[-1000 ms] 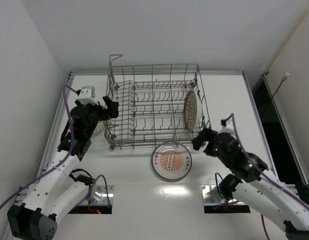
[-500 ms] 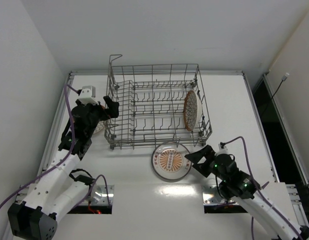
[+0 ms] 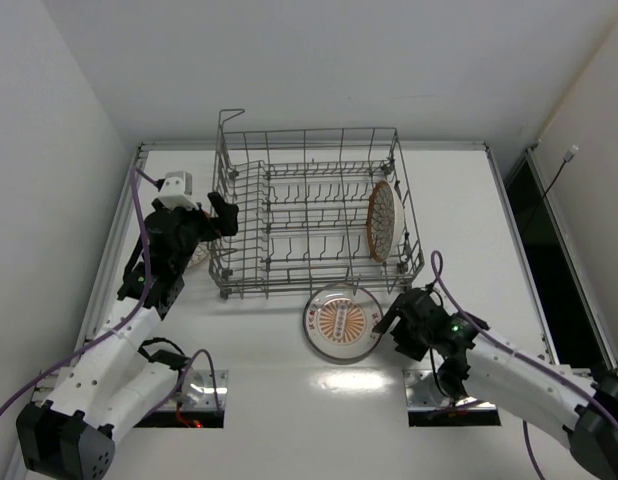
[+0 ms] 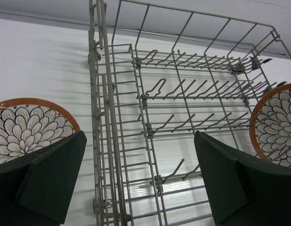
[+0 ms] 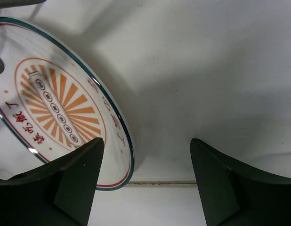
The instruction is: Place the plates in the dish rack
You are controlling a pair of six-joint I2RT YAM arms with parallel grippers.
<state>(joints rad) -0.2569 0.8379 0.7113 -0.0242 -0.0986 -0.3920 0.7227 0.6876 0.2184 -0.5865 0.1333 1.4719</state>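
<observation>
The grey wire dish rack (image 3: 309, 131) stands at the back middle of the table; the left wrist view shows its tines (image 4: 183, 89). One petal plate (image 3: 381, 220) stands on edge at its right end (image 4: 277, 122). A second petal plate (image 4: 23, 129) lies on the table left of the rack, mostly hidden by my left arm in the top view (image 3: 197, 258). The orange-medallion plate (image 3: 342, 321) lies flat in front of the rack (image 5: 56, 108). My left gripper (image 3: 221, 215) (image 4: 140, 136) is open and empty over the rack's left wall. My right gripper (image 3: 389, 318) (image 5: 146, 141) is open and empty, low at the medallion plate's right rim.
The white table (image 3: 469, 220) has raised rails at its left, back and right edges. A dark gap (image 3: 549, 250) runs beyond the right rail. Walls close in on both sides. A seam (image 5: 183, 182) crosses the table under the right gripper.
My right arm has swung from the rack's right front corner down and left to the right rim of the medallion plate. The left arm and the plates have not moved.
</observation>
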